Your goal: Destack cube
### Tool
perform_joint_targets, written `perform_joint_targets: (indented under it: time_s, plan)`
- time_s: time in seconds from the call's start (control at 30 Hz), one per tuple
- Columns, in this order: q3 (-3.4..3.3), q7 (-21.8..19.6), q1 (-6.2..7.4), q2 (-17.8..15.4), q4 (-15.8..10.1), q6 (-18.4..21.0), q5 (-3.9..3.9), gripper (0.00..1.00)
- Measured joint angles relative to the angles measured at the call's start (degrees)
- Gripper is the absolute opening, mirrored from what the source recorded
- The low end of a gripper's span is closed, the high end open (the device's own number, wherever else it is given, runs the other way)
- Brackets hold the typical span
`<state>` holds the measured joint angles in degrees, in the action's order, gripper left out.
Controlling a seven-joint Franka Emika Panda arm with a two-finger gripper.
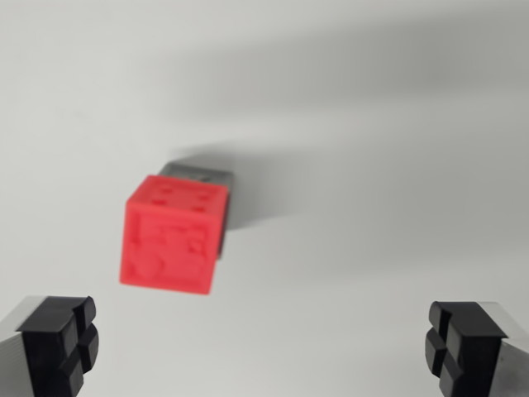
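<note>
A red cube (172, 234) with raised studs and embossed marks sits on top of a grey cube (203, 174), of which only a strip shows behind and to the right of it. The stack stands on a white surface, left of centre in the wrist view. My gripper (263, 343) is open, its two black fingertips at the bottom corners of the picture, one fingertip (62, 339) at the left and the other at the right. The stack lies ahead of the fingers, closer to the left one. Nothing is between the fingers.
The white surface (388, 165) spreads all around the stack, crossed by soft grey shadows. No other objects appear.
</note>
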<state>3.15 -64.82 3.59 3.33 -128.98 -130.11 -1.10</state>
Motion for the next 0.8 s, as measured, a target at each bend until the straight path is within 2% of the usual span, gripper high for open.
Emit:
perform_joint_targets:
  time_s: [0.67,0.8]
  plan:
    - [2.71,-14.72,4.39,0.30,-7.85,-10.06,0.35,1.00]
    - [2.68,-15.28,4.60,2.19,-8.25,-12.56,0.31,1.00]
